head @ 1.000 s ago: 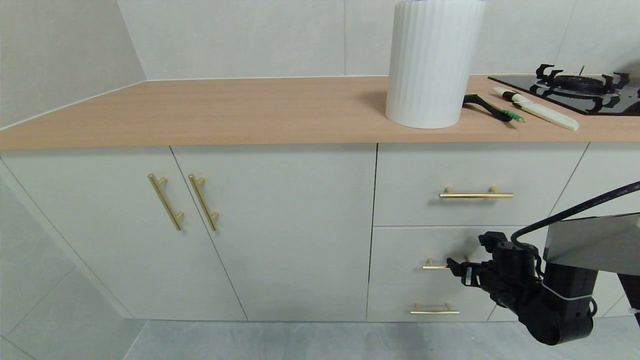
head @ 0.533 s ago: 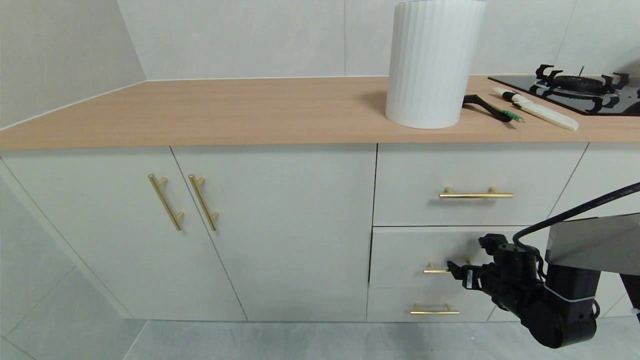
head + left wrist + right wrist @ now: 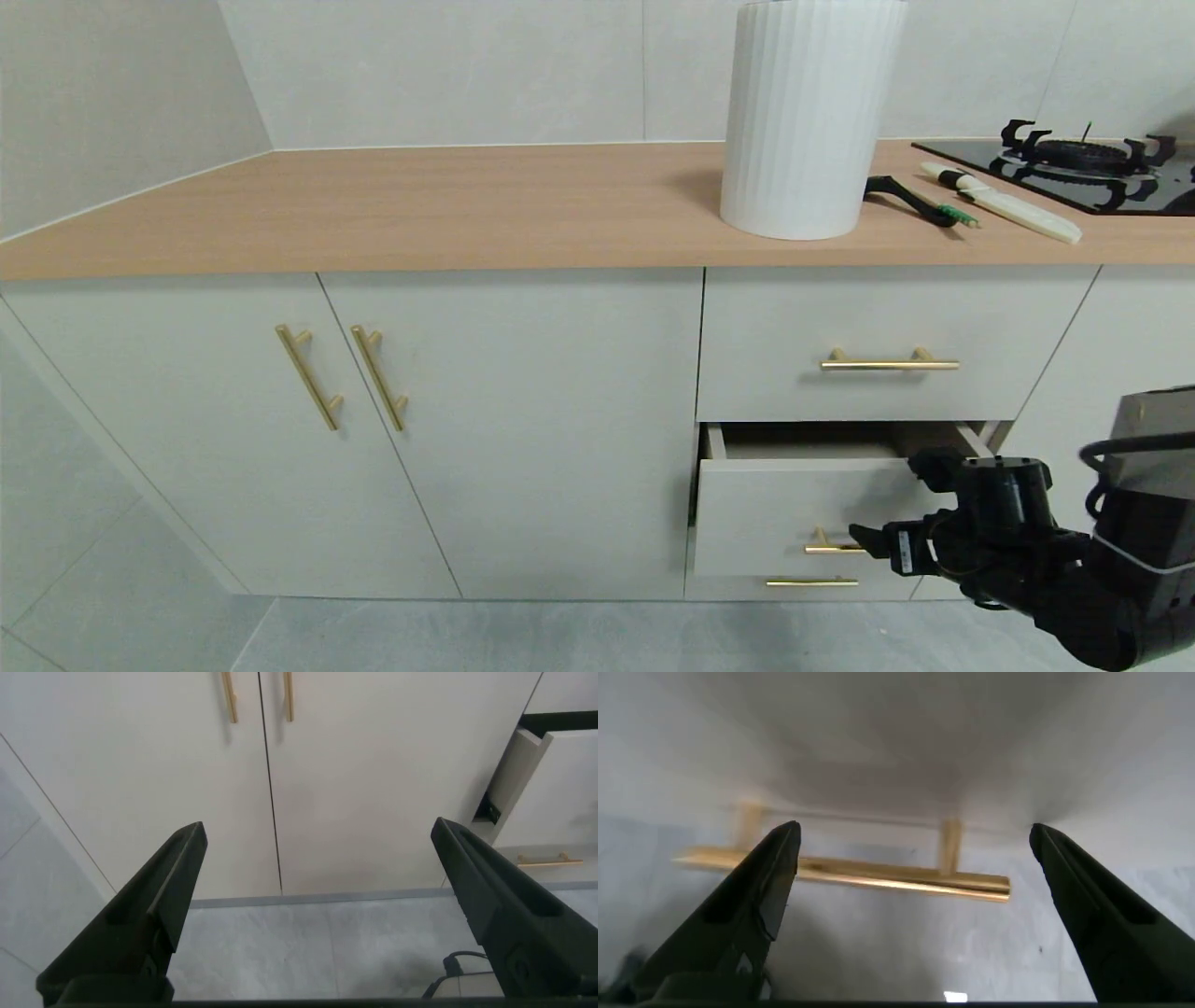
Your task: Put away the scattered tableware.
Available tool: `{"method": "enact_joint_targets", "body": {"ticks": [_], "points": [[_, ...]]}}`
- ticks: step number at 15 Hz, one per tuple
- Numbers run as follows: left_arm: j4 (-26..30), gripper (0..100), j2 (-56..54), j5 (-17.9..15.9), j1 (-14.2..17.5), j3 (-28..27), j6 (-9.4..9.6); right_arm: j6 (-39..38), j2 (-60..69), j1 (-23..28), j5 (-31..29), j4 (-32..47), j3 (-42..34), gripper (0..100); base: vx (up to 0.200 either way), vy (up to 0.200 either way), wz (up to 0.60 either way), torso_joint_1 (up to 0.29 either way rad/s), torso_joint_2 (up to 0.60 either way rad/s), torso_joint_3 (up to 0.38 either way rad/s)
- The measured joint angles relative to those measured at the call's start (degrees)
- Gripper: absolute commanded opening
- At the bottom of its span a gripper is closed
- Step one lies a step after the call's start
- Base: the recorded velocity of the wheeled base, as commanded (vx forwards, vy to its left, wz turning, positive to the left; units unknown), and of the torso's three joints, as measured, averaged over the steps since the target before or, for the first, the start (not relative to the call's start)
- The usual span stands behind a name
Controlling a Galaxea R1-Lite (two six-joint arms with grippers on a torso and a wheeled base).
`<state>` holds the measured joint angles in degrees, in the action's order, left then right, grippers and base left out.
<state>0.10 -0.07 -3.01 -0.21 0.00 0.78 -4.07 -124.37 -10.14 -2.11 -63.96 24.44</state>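
At the gold handle (image 3: 878, 876) of the middle drawer (image 3: 775, 504), the right fingers (image 3: 761, 905) stand spread; that drawer is partly out, its inside dark. Left fingers (image 3: 154, 905), spread too, face the cupboard doors (image 3: 374, 775). On the worktop (image 3: 420, 205), a knife (image 3: 1004, 213) and brush (image 3: 910, 199) lie beside a white holder (image 3: 803, 121).

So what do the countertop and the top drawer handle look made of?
Countertop: probably wood or wood-look laminate, matte, showing fine lengthwise grain. Top drawer handle: seemingly metal with a gold sheen, given its thin bar and bright glints.
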Motion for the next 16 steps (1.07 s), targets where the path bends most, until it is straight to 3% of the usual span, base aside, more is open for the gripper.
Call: {"method": "enact_joint_targets", "body": {"ticks": [4,7,11,16], "points": [[0.00,100,0.00,0.01,0.00,0.00,0.00,0.17,19.38,-4.05,0.77,18.86,0.89,100,0.000,0.000,0.00,0.000,0.00,0.000],[0.01,100,0.00,0.01,0.02,0.00,0.00,0.09,30.14,-6.61,0.56,25.51,3.67,100,0.000,0.000,0.00,0.000,0.00,0.000],[0.01,100,0.00,0.01,0.02,0.00,0.01,-0.17,29.17,-7.17,-0.56,19.32,4.19,100,0.000,0.000,0.00,0.000,0.00,0.000],[0.01,100,0.00,0.01,0.02,0.00,0.01,-0.82,16.35,-7.11,-6.38,0.11,3.15,100,0.000,0.000,0.00,0.000,0.00,0.000]]}}
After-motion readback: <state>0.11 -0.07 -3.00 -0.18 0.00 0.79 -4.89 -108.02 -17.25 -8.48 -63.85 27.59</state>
